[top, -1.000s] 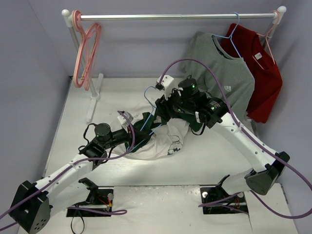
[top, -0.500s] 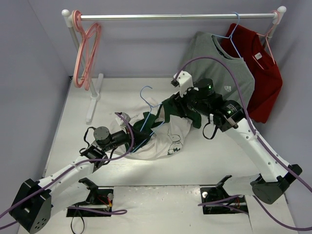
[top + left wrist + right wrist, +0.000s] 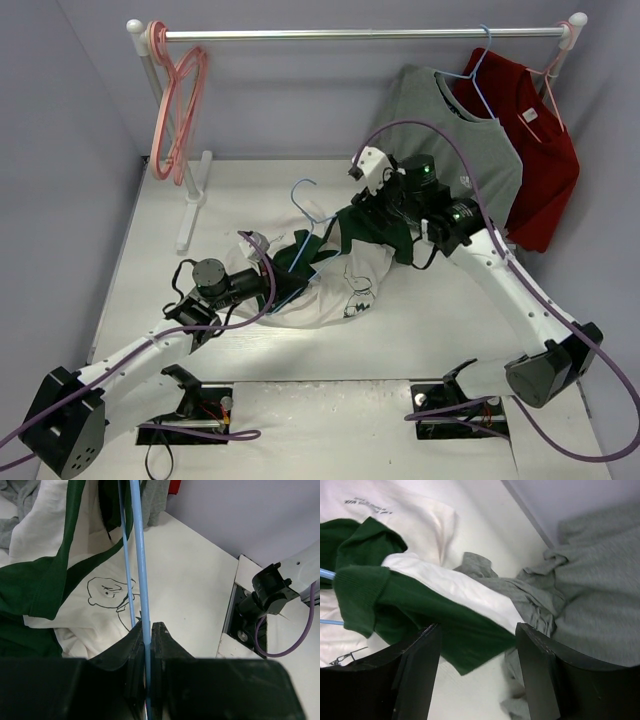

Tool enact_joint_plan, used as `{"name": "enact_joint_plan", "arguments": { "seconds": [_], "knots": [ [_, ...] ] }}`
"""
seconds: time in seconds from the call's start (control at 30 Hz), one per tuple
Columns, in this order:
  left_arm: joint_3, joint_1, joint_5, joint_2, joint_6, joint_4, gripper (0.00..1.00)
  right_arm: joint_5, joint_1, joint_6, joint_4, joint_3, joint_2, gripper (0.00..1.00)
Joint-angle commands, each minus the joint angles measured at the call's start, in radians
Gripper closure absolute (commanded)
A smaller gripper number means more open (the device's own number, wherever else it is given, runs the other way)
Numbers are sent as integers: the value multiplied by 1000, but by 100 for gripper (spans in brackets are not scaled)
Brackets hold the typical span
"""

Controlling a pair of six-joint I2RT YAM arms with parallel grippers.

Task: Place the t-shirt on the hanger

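- Since a second ago, your right hand has drawn back from over the middle of the t-shirt toward the far right, and its fingers have spread wider.
- Nearest you, the left hand is closed tight on a thin wire of the blue hanger.
- From that hand the hanger runs away into the green cloth, and its hook pokes out on the far side.
- The t-shirt lies crumpled mid-surface, cartoon face up, between your two hands.
- The right hand's fingers stand well apart, and a green sleeve lies across the gap, touching both.
- Just beyond that hand, the hem of a grey shirt bunches on the surface.
- Farthest back, the grey shirt and a red shirt hang from the rail, with pink hangers at its left end.
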Motion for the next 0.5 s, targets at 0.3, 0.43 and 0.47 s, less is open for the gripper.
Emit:
{"name": "enact_joint_plan", "arguments": {
  "seconds": [0.3, 0.43, 0.47],
  "knots": [
    [176, -7, 89, 15, 87, -14, 100, -268, 3, -144, -10, 93, 113, 55],
    [206, -7, 103, 32, 122, -66, 100, -294, 28, -144, -28, 115, 119, 65],
    [212, -7, 106, 38, 128, -84, 100, -303, 34, -144, -31, 119, 117, 65]
  ]
}}
